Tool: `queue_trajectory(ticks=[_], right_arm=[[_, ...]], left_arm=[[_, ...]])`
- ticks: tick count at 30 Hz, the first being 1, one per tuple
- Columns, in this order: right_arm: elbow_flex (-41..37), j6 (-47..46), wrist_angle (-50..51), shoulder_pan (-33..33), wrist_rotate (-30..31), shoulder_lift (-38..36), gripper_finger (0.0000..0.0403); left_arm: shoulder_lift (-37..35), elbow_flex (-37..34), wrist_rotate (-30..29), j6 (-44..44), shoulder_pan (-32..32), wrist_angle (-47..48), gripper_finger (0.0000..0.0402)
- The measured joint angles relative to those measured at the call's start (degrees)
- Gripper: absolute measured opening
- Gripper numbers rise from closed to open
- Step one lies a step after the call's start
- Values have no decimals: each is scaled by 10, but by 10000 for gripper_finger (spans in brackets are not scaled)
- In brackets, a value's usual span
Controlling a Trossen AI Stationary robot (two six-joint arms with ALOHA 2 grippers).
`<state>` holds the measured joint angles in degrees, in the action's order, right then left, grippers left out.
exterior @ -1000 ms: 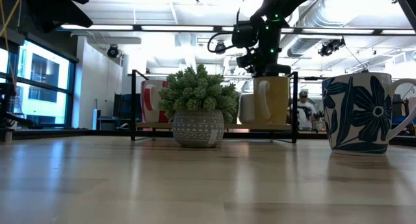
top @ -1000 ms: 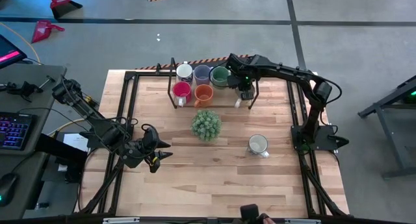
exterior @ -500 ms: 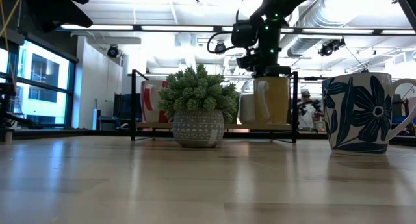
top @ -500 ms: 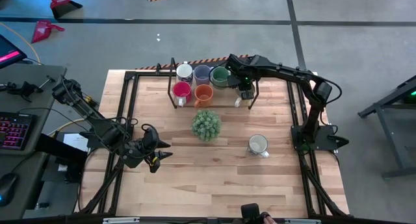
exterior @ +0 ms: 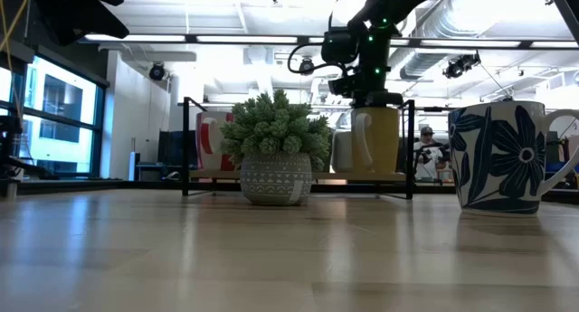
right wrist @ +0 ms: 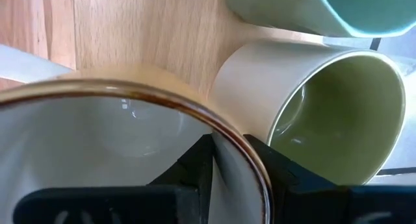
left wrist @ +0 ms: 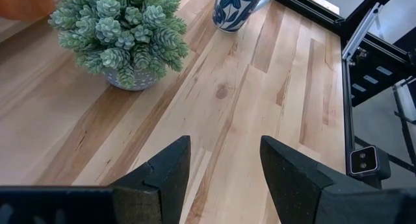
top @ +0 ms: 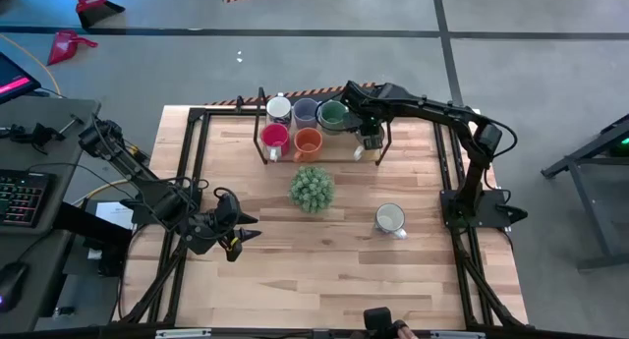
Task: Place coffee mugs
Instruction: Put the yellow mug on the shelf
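Observation:
A low black rack (top: 263,133) stands at the table's far edge. It holds a white mug (top: 279,108), a pale blue mug (top: 306,110), a green mug (top: 333,113), a red mug (top: 274,136) and an orange mug (top: 308,140). My right gripper (top: 371,136) is over the rack's right end, shut on a cream-yellow mug (exterior: 377,140) with a brown rim. A white mug with blue flowers (top: 390,219) stands upright on the table, right of centre. My left gripper (top: 239,237) waits open, well above the table's left part. My right gripper (right wrist: 224,149) pinches the cream-yellow mug's wall at the brown rim (right wrist: 229,138), one finger inside the mug and one outside. The fingers come from above, pointing down. The mug is upright with its base level with the rack's tray (exterior: 298,174); whether it touches, I cannot tell.
A spiky green plant in a patterned pot (top: 313,189) stands mid-table, in front of the rack. Beside the held mug sit a cream mug with a green inside (right wrist: 325,113) and a green mug (right wrist: 338,6). Bare wood lies along the near half (top: 324,280).

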<state>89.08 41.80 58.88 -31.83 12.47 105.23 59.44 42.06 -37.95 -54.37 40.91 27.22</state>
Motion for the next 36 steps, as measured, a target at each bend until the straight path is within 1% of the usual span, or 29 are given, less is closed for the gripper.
queue_trajectory(ticks=[14, 20, 33, 36], right_arm=[[1, -8, 3, 15, 13, -1, 72], [1, -8, 9, 15, 31, -1, 72], [1, -3, 9, 15, 35, -1, 72], [1, -2, 8, 15, 41, -1, 80]], left_arm=[[0, 0, 0, 0, 0, 0, 174], [0, 0, 0, 0, 0, 0, 174], [0, 0, 0, -1, 0, 0, 174], [0, 0, 0, -1, 0, 0, 174]])
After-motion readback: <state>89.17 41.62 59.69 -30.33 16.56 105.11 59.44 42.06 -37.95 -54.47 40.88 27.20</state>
